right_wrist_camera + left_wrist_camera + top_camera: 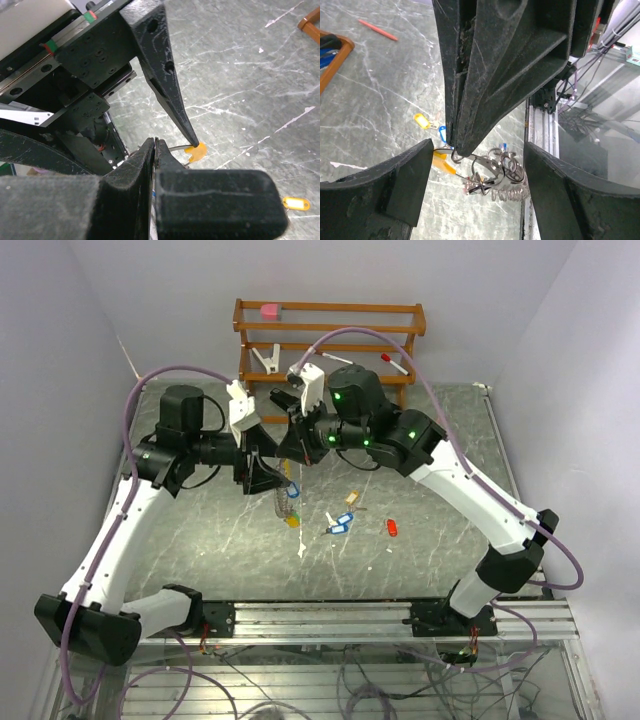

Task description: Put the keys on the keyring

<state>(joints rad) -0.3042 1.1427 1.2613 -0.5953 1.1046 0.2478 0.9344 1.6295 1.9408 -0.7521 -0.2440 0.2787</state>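
In front of the wooden rack (pixel 330 330), over the table (pixel 200 540), your two arms meet. Your left gripper (pixel 477 167) gapes wide and holds nothing, a finger either side of the keyring (pixel 469 160). Your right gripper (pixel 454 149) is pinched tight on that wire. Some keys (pixel 497 176) seem strung on it, while loose keys (pixel 338 527) lie farther from the rack.

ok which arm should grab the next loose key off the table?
Left, probably. The right gripper is shut on the keyring, holding it up off the table, so it is busy. The left gripper is open and empty, free to drop to the blue-tagged key or the red-tagged key.
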